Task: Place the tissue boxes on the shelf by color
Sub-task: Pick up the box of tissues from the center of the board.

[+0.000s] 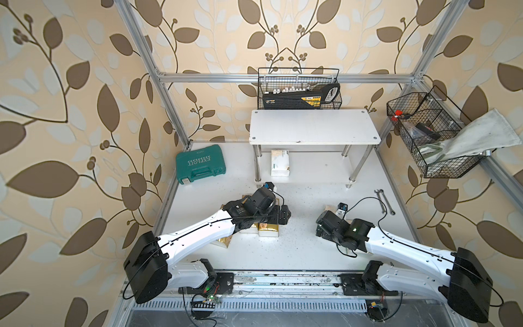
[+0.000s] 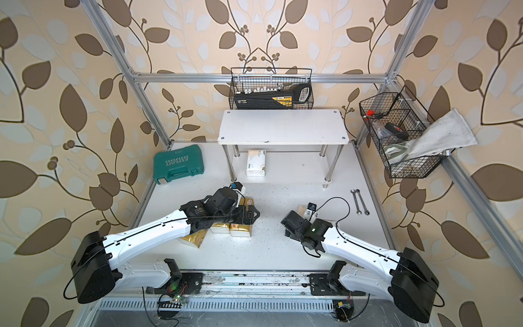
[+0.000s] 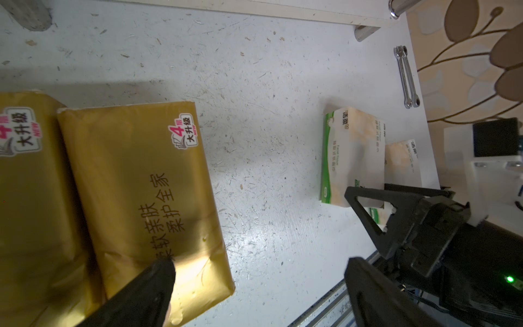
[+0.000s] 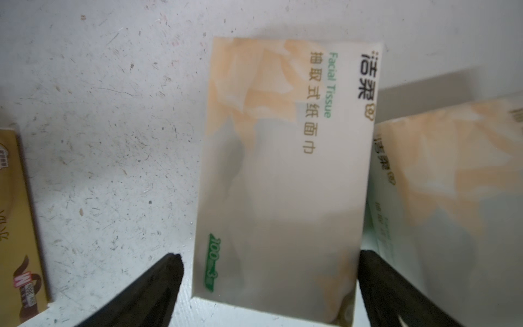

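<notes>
Three gold packs [image 3: 135, 184] lie at the left gripper [image 3: 254, 294], whose fingers are spread wide. Two sit side by side under it, one fingertip over the nearer, and the third is skewed back under its forearm. There are also three white packs [image 4: 277, 170]: one lies between the spread fingers of the right gripper [image 4: 270, 256], another sits just outside one finger and is cut off by the frame, and the last is well ahead of both grippers on the lower board of the shelf [image 1: 311, 127]. Two wrenches [image 1: 383, 202] lie ahead of the right gripper. In both top views the arms hide most of each pack beneath them.
</notes>
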`<act>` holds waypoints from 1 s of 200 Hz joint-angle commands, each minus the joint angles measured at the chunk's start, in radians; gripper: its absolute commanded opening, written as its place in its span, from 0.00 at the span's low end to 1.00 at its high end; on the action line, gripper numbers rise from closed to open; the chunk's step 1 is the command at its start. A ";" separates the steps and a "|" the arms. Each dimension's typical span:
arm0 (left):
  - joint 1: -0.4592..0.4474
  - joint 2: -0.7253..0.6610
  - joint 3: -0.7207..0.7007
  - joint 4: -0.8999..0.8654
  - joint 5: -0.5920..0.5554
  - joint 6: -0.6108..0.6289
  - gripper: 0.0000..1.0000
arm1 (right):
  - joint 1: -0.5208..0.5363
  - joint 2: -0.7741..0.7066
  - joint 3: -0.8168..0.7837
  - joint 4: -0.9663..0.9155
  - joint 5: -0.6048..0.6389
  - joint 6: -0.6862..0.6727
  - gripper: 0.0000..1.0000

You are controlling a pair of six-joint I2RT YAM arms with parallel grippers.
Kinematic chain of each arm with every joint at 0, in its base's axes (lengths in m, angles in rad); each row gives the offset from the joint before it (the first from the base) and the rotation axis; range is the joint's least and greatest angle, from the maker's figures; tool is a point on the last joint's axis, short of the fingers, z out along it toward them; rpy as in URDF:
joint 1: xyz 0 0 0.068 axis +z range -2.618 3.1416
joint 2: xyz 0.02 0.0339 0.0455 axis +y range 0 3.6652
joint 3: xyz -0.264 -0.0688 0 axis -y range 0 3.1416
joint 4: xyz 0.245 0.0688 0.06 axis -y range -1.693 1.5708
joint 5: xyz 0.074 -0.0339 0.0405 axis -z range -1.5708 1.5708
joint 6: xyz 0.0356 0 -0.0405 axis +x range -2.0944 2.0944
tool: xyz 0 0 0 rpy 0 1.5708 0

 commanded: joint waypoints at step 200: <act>-0.011 -0.003 0.017 -0.005 -0.064 0.003 0.99 | 0.012 0.333 0.035 0.215 0.004 -0.089 0.99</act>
